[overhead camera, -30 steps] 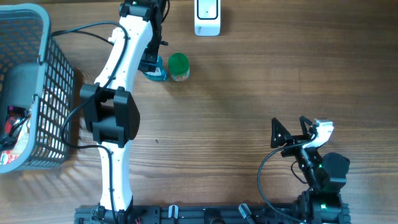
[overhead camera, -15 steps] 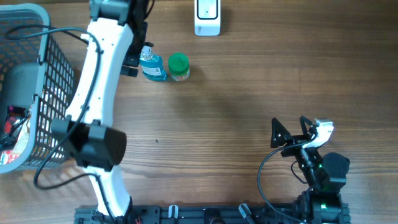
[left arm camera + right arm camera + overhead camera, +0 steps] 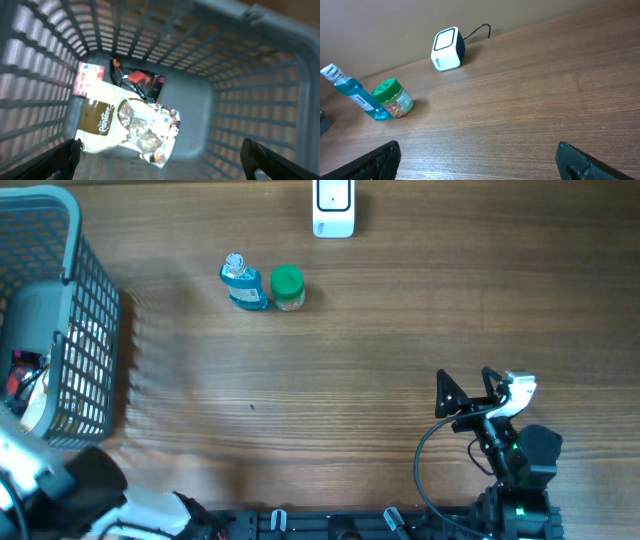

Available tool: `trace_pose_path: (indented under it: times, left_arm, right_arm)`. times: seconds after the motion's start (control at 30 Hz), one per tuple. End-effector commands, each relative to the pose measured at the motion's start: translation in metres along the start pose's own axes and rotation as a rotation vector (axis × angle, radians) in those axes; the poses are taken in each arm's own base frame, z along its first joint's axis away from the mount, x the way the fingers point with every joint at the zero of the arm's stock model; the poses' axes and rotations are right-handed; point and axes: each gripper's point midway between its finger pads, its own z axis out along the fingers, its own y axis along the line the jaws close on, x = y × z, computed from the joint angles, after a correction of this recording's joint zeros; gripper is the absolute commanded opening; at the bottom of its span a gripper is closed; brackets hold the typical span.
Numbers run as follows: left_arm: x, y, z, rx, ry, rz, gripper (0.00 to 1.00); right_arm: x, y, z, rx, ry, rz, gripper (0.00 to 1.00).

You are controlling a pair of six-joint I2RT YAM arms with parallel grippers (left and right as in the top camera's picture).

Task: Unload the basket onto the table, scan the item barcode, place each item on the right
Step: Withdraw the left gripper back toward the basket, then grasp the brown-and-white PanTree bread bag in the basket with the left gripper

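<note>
My left gripper (image 3: pixel 160 159) gapes empty over the grey plastic basket (image 3: pixel 240 60).
The brown-and-white snack packet (image 3: pixel 125 127) sits straight below, lengthwise between my fingers (image 3: pixel 61 159).

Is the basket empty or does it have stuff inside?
Not empty: the basket holds a brown-and-white snack bag and a dark packet on its bottom.

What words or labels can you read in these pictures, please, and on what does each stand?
"PainRee", as best it reads: on the bag in the basket.
Print on the packet beside it: too blurred to read.
Label on the bottle: too small to read.
Label on the jar: too small to read.
On the scanner: no text seen.
</note>
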Motion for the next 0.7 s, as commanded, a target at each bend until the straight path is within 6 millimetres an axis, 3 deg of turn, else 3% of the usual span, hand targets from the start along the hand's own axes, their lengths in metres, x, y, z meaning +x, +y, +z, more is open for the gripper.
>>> trace_pose_path:
  times: [0.0,0.1,0.17,0.23,0.67]
  left_arm:
    - [0.009,0.001,0.047,-0.105,-0.037,0.06,1.0]
    - [0.033,0.011,0.099,-0.163,-0.026,0.069,1.0]
    - [0.073,0.026,0.139,-0.184,0.066,0.128,1.0]
    - [0.102,0.039,0.159,-0.19,0.156,0.146,1.0]
    - [0.163,0.116,0.204,-0.347,0.266,0.162,1.0]
  right_arm:
    - [0.001,-0.002,0.0,0.009,0.003,-0.016,1.0]
    - [0.007,-0.006,0.002,0.025,0.027,-0.006,1.0]
    - [0.011,-0.009,0.003,0.042,0.045,0.002,1.0]
    - [0.012,-0.012,0.004,0.054,0.049,0.004,1.0]
    - [0.01,-0.011,0.004,0.052,0.043,0.002,1.0]
